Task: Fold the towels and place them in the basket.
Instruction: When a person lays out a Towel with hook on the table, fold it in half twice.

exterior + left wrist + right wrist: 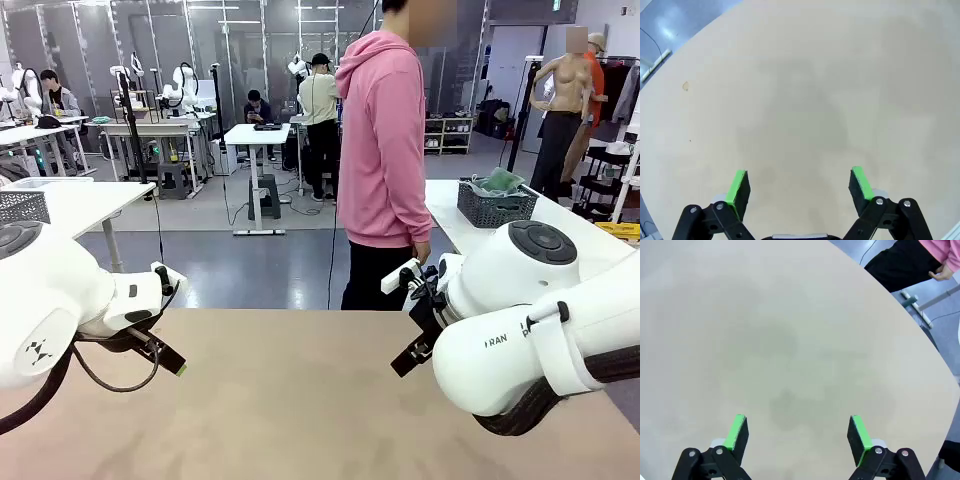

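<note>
Gaping left pincer point(799, 175) over smooth table point(805, 90)

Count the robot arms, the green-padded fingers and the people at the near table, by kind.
Arms: 2 (left arm, right arm)
Fingers: 4 (two left, two right)
Person: 1
Total: 7

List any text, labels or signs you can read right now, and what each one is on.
"RAN": on the right arm, front view; the letters around it are unclear.
On the left arm: a black logo mark, no letters.
Up at the ceiling: a green sign, too small to read.
On the table: no print in either wrist view.
</note>
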### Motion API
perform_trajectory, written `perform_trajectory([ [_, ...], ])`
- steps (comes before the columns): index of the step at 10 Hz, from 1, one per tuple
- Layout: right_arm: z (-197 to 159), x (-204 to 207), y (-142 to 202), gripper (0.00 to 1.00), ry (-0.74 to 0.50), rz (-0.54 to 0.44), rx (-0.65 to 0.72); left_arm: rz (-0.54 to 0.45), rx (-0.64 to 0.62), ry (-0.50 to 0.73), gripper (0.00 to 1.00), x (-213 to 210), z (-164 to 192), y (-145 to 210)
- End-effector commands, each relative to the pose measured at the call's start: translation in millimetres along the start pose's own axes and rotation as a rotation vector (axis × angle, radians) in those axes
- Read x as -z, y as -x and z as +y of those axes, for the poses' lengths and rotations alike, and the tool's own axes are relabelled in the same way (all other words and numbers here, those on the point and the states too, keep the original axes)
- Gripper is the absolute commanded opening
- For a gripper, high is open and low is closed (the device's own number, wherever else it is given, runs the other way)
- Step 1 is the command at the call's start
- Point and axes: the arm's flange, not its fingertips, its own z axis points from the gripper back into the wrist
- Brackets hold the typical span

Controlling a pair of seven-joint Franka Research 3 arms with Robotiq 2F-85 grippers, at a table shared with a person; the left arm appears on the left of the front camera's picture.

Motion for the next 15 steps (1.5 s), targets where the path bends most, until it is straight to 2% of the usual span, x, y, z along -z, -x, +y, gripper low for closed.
perform_trajectory([
  [1,0.0,0.0,0.0,1.00,0.000,0.000,0.000,0.000,0.000,0.000,1.00,0.0,-0.2,-0.1],
  [9,0.1,0.0,0.0,1.00,0.000,0.000,-0.003,0.000,0.001,0.000,1.00,0.0,-0.4,-0.1],
  [10,-16.4,-32.1,-23.6,1.00,0.004,-0.043,0.015,0.005,0.025,0.005,1.00,-27.9,12.7,-14.8],
  [12,-47.1,-104.0,-54.9,1.00,-0.010,-0.072,0.054,-0.017,0.026,0.090,1.00,-95.5,35.2,-35.5],
  [14,-71.7,-183.2,-68.2,1.00,-0.006,-0.100,0.040,-0.071,0.028,0.136,1.00,-179.3,59.3,-53.7],
  [15,-82.5,-236.5,-65.4,1.00,-0.001,-0.098,0.042,-0.079,0.019,0.142,1.00,-239.3,69.4,-54.2],
])
